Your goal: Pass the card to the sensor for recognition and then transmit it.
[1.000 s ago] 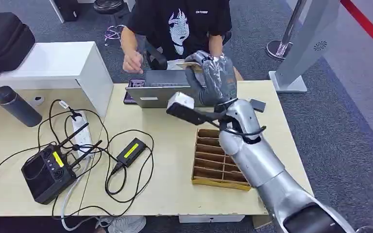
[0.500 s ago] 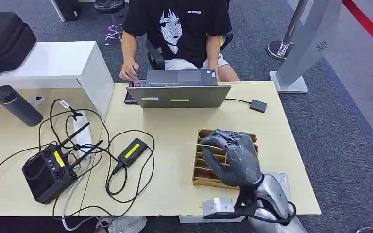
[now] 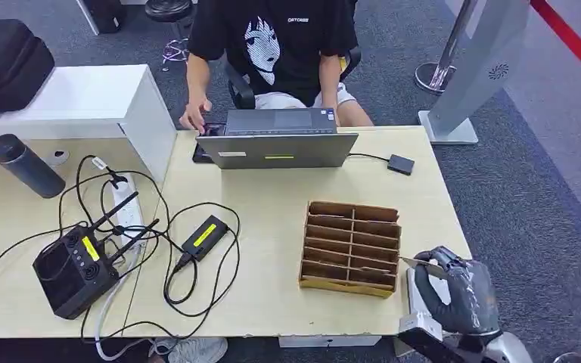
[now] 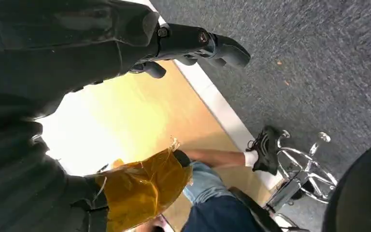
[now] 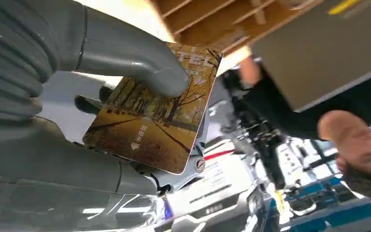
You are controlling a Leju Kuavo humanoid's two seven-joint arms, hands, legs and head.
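Observation:
My right hand (image 3: 458, 291) is low beside the table's front right corner, just right of the wooden slotted box (image 3: 352, 246). It pinches a card (image 3: 422, 264) whose thin edge points toward the box. In the right wrist view the card (image 5: 159, 121) shows an autumn tree picture, held under the thick grey thumb (image 5: 125, 63). A small black box on a cable (image 3: 401, 164), which may be the sensor, lies on the table right of the laptop (image 3: 280, 144). My left hand (image 4: 193, 41) hangs by the table's edge with nothing in it, fingers loosely out.
A person in a black T-shirt (image 3: 272, 38) sits behind the laptop, one hand by its left corner. Cables, a power strip (image 3: 125, 208) and a black controller (image 3: 72, 268) cover the table's left. A grey flask (image 3: 26, 165) stands far left. A grey kiosk stand (image 3: 476, 68) is at back right.
My right hand has come back from high up by the laptop, passed over the wooden box, and dropped to the table's front right corner, still holding the card.

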